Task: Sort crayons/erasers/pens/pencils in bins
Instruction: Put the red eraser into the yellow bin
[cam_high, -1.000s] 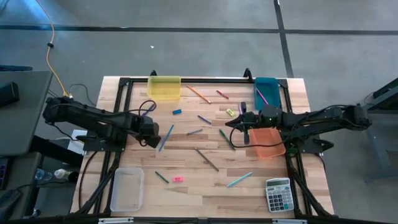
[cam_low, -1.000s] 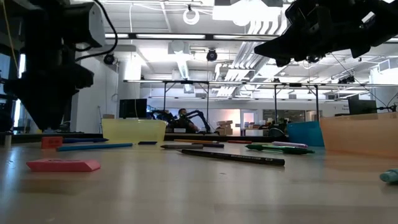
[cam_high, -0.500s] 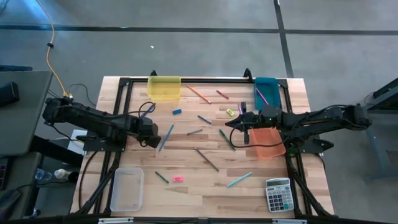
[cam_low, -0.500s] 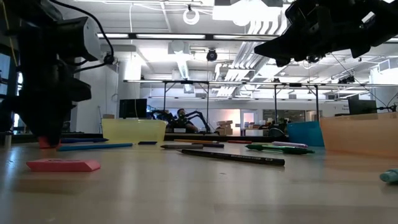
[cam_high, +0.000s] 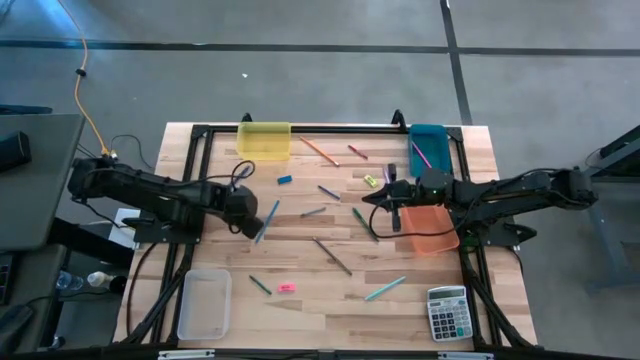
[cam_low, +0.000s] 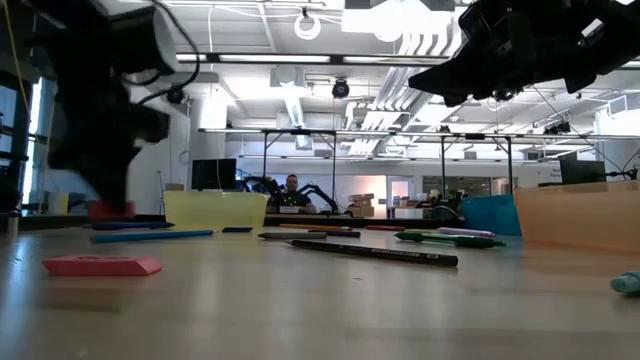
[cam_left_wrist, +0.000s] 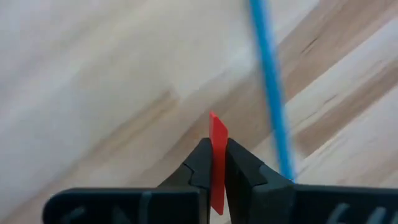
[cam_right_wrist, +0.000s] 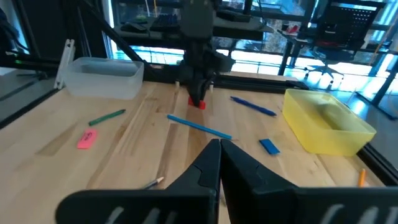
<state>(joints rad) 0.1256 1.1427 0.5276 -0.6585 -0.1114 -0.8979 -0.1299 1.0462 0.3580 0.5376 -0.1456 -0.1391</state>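
Still scattered nearest: pink eraser (cam_high: 286, 287), pens and pencils across the table (cam_high: 300, 320). Mid-table: left gripper (cam_left_wrist: 213, 163) pinching red eraser (cam_left_wrist: 217, 155) just above the wood; right gripper (cam_right_wrist: 219, 155) closed, empty. Farthest: yellow bin (cam_high: 264, 140) apparently empty. Most sorting left.

Two matte black jointed arms (cam_high: 150, 195) trailing looped black cables, with tapered black jaws.
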